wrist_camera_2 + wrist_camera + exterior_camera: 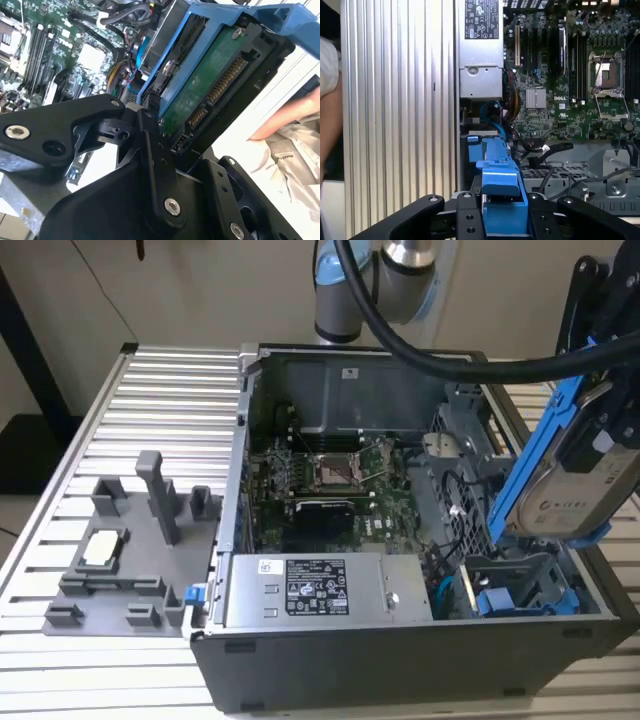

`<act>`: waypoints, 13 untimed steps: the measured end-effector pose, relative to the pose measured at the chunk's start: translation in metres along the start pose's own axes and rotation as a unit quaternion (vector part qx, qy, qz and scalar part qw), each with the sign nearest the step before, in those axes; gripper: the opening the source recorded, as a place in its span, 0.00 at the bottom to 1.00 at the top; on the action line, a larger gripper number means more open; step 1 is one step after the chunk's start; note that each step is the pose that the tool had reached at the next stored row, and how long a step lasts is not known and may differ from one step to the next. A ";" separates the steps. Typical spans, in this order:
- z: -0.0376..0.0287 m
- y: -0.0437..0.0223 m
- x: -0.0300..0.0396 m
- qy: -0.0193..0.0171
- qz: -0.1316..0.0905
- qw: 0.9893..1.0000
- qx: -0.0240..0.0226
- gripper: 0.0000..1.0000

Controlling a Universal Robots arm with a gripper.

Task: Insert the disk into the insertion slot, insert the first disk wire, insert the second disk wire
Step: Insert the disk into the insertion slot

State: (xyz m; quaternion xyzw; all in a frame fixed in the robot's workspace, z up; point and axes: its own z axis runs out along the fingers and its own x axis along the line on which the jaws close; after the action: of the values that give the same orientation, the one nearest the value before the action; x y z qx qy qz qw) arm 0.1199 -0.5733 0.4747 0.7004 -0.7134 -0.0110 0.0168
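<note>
Blue-framed disk (588, 475) (tilted) above insertion slot (512, 568).

Disk (590, 480): smooth silver-grey metal, pale paper label, glossy blue plastic carrier (545, 440). Counter (170, 380): ribbed bare metal, satin finish. Case (400, 665): matt dark-grey sheet metal.

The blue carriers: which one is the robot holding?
The disk tilted above the case, in the gripper; the other blue carrier sits low inside it.
</note>
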 end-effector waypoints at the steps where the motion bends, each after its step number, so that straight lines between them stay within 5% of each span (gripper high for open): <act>1: 0.0018 -0.0001 0.0004 0.000 0.000 1.000 0.000 0.33; 6: 0.0104 -0.0005 0.0009 0.001 0.000 1.000 0.000 0.33; 13: 0.0113 -0.0006 0.0010 0.002 0.000 1.000 0.000 0.33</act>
State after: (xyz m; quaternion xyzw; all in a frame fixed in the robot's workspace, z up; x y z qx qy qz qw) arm 0.1200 -0.5743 0.4634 0.7004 -0.7134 -0.0093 0.0184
